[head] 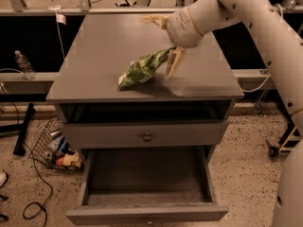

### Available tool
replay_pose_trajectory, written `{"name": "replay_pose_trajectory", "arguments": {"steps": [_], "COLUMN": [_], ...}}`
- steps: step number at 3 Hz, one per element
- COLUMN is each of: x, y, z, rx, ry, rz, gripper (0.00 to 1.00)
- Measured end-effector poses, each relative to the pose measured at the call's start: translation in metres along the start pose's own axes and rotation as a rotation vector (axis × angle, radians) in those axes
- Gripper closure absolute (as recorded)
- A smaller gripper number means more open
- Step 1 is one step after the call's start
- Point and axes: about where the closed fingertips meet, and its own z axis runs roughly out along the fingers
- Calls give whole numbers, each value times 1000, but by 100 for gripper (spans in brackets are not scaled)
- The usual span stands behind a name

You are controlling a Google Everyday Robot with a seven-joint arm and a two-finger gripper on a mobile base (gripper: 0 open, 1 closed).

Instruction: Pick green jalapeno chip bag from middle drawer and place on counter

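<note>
While the green jalapeno chip bag lies slanted on the counter, its left end sits near the front edge, and that is the weak spot. A nudge forward could tip it over the lip, and it would drop toward the middle drawer, which stands pulled out and bare below. The bag's raised right tip is just beside the lower finger of the gripper; whether they touch I cannot tell. The pincer is spread wide, holding nothing, with one finger up over the counter's back and the other pointing down by the bag. If the arm pulls away low or sideways, that lower finger could snag the film and drag the bag along.

The bag is thin, crinkled film, green with white patches, puffy and light, so it likely slides easily. The counter is flat, smooth grey with a slight gloss and gives little grip. The drawer is a shallow grey tray with low walls. The fingers are pale, slim and tapering, and the arm is a rounded white shell.
</note>
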Motion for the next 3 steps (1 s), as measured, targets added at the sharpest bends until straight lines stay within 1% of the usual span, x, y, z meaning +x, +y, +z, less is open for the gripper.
{"name": "replay_pose_trajectory", "arguments": {"steps": [1,2,3], "x": [27,68,94], "y": [19,33,41], "z": [-13,-66,-106], "rx": [-67,-120,-135], "ry": [60,243,371], "rz": [67,161,222], "gripper": [0,0,0]}}
